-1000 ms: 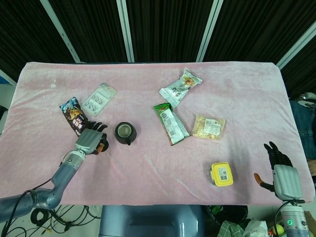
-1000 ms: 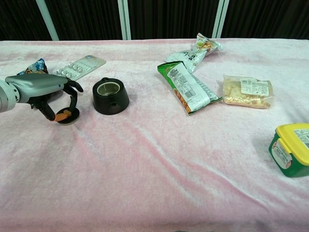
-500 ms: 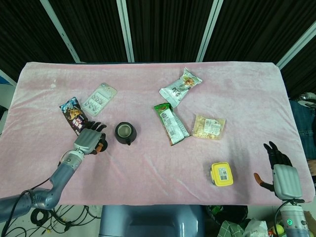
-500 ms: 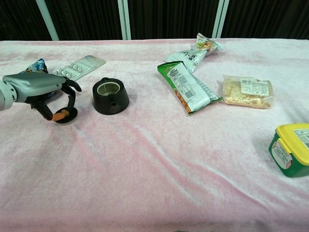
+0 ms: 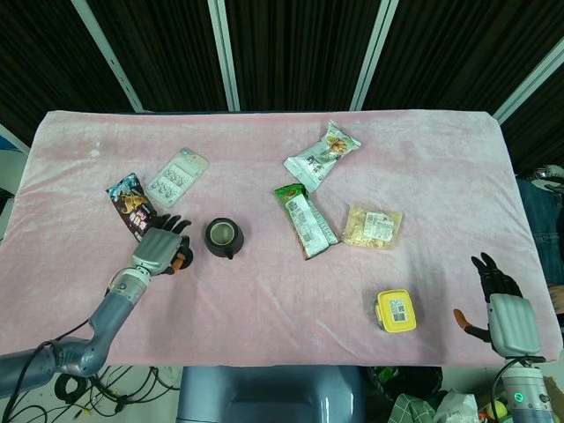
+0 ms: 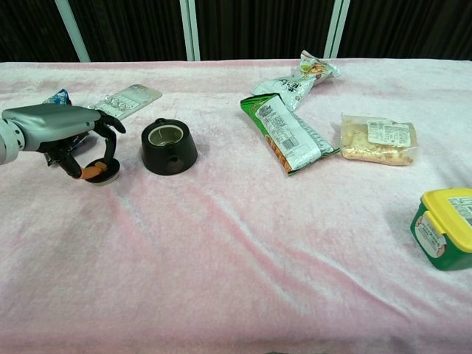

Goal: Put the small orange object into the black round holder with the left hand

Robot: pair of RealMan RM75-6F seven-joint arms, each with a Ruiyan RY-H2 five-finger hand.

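The small black object is pinched between the thumb and fingers of my left hand, just over the pink cloth, with a pale round base under it. In the head view the left hand covers part of the black object. The black round holder stands upright just right of that hand, a short gap away, its pale inside showing. My right hand hangs off the table's near right corner, fingers spread and holding nothing.
A blister pack and a dark snack bag lie behind the left hand. A green packet, a white bag and a clear snack pouch lie mid-table. A yellow-lidded tub stands near the front right.
The left hand has kept hold of the black object and raised it slightly off the cloth. The right hand has not moved.
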